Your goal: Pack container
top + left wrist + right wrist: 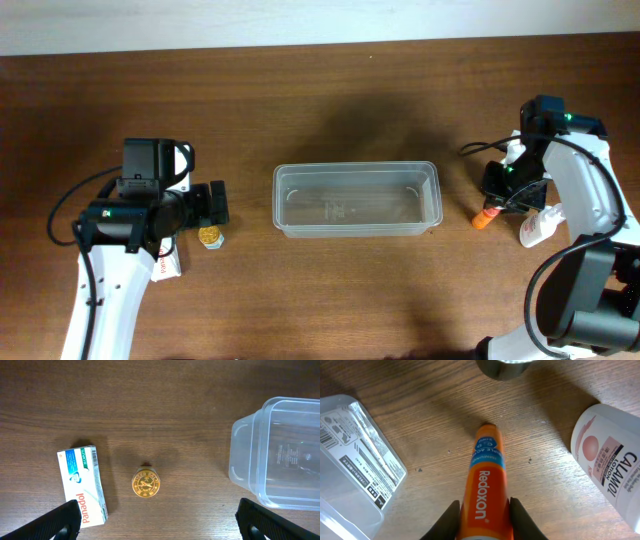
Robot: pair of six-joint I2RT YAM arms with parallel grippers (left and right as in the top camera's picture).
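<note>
The clear plastic container [355,169] stands empty at the table's middle; it also shows in the left wrist view [240,455] and the right wrist view [350,460]. My right gripper [503,190] [484,520] is shut on an orange Redoxon tube [485,217] [487,470], which stands upright on the table right of the container. My left gripper [215,205] [160,527] is open and empty, above a small gold round tin [210,236] [145,483] left of the container.
A white Panadol box [168,262] [82,485] lies left of the tin. A white calamine lotion bottle [535,228] [610,460] lies right of the tube. A grey round object [505,367] sits beyond the tube's tip.
</note>
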